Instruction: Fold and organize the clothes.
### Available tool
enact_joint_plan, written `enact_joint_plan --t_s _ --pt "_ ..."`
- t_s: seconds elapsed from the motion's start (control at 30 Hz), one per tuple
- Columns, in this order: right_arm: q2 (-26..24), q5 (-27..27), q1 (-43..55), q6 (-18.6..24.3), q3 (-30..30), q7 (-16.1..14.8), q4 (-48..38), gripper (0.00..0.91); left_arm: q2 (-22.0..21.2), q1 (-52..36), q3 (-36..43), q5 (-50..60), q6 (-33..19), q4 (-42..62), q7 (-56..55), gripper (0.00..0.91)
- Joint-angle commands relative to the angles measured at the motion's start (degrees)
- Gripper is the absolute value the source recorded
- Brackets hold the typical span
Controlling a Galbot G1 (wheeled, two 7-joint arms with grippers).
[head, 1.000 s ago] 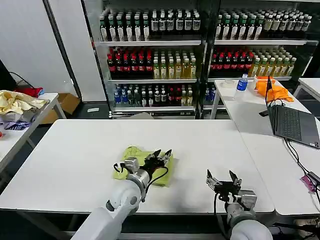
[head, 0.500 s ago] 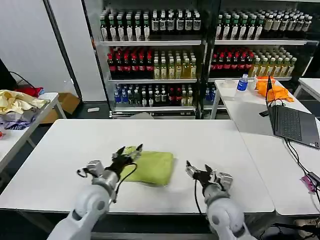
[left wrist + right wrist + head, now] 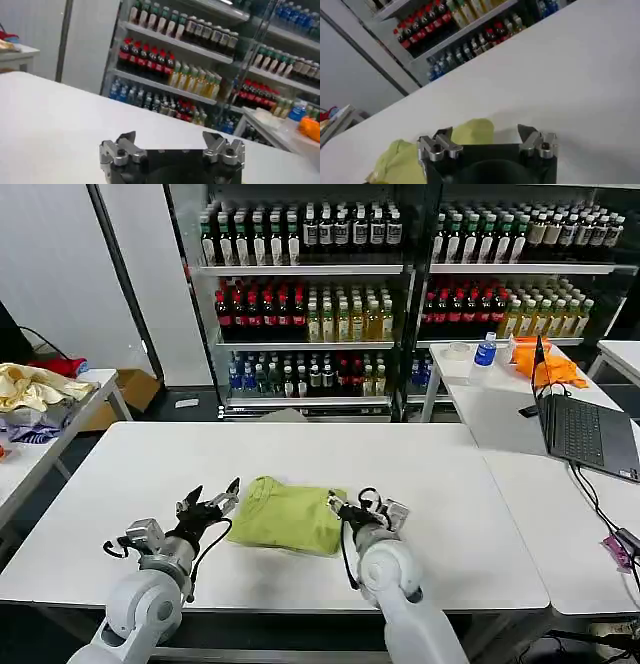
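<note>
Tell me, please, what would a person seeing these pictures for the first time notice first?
The lime T-shirt, folded into a compact bundle, lies near the front of the white table. The left gripper and the right gripper flank it, both with fingers open and holding nothing. Behind the table, shelves of bottled drinks fill the background.

A: Free room? 
B: White table (image 3: 150, 474) bare left, right and far of the folded T-shirt (image 3: 285, 516).
A: Obstacles?
B: Left gripper (image 3: 210, 502) just left of it, right gripper (image 3: 352, 506) at its right edge, both spread open. Laptop (image 3: 585, 432) far right.
</note>
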Motion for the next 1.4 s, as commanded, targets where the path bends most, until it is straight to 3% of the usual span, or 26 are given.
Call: enact_joint_plan --t_s 0.03,0.1,0.47,0.87,1.1,1.13,1.17,1.3,1.4 --pt "6.0 -0.1 5.0 0.3 -1.3 2.2 -10.1 0.06 1.1 1.9 -2.7 1.2 -0.2 -0.8 -0.1 0.907" --pt "6.2 -0.5 5.2 0.4 -1.2 2.7 -10.9 0.0 1.2 1.8 -2.4 1.2 -0.2 -0.9 -0.2 0.907" --pt "3.3 -1.3 5.7 -0.8 0.3 2.7 -9.6 0.0 1.4 2.0 -2.1 1.1 -0.2 -1.2 -0.2 0.907" --pt "-0.7 -7.3 13.2 -2.6 1.7 -3.5 -17.3 0.0 0.8 2.0 -0.6 1.6 -0.2 -1.3 -0.1 0.907" --pt "-1.3 -11.9 16.1 -2.2 1.0 -9.1 -21.2 0.01 0.6 2.2 0.0 2.0 -0.2 -1.6 -0.1 0.907" --pt "-1.4 -12.9 15.8 -1.8 0.8 -9.8 -20.9 0.171 0.6 2.2 0.0 2.1 -0.2 -1.6 -0.1 0.907" --pt "-1.6 -13.6 15.4 -1.1 0.7 -10.6 -20.5 0.907 0.6 2.2 0.0 2.1 -0.2 -1.7 -0.1 0.907" --pt "-5.1 -20.4 10.2 3.4 -0.9 -13.8 -13.3 0.907 0.9 2.5 0.1 2.5 -0.2 -2.3 0.0 0.907" --pt "-8.4 -31.0 4.2 11.5 -1.3 -15.9 -5.4 0.907 1.3 2.7 0.3 4.2 -0.6 -2.6 0.4 0.907"
